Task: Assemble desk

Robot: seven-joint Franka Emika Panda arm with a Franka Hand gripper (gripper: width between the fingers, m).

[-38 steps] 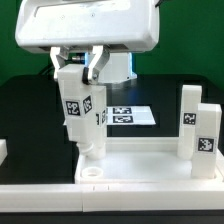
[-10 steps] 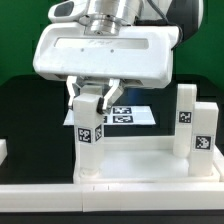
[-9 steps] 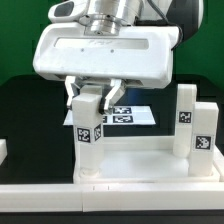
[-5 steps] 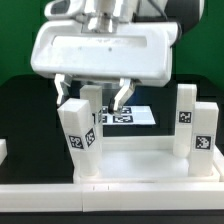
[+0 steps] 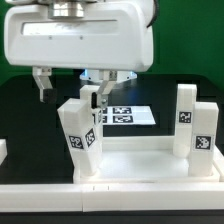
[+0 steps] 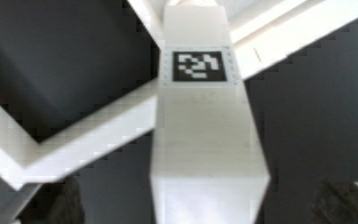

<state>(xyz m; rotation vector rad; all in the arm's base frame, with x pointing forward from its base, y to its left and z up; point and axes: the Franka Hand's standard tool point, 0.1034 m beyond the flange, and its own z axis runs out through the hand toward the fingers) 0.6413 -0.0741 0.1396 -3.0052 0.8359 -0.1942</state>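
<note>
The desk top (image 5: 140, 166) is a white rimmed tray lying across the front of the exterior view. One white tagged leg (image 5: 78, 137) stands tilted at its corner on the exterior view's left. My gripper (image 5: 71, 99) hangs open just above that leg's top, a finger (image 5: 42, 84) on either side, touching nothing. In the wrist view the same leg (image 6: 204, 140) runs up the middle, its tag facing the camera, with my gripper (image 6: 197, 206) open and its dark fingers (image 6: 48, 206) well clear of it. Two more legs (image 5: 187, 118) (image 5: 205, 141) stand at the exterior view's right.
The marker board (image 5: 126, 116) lies flat on the black table behind the desk top. A small white piece (image 5: 3, 150) shows at the left edge of the exterior view. The desk top's rim (image 6: 16, 140) shows as white bands around the leg in the wrist view.
The jaws have opened and let go of the leg. The hand has come down. The leg stays standing at the desk top's corner.
</note>
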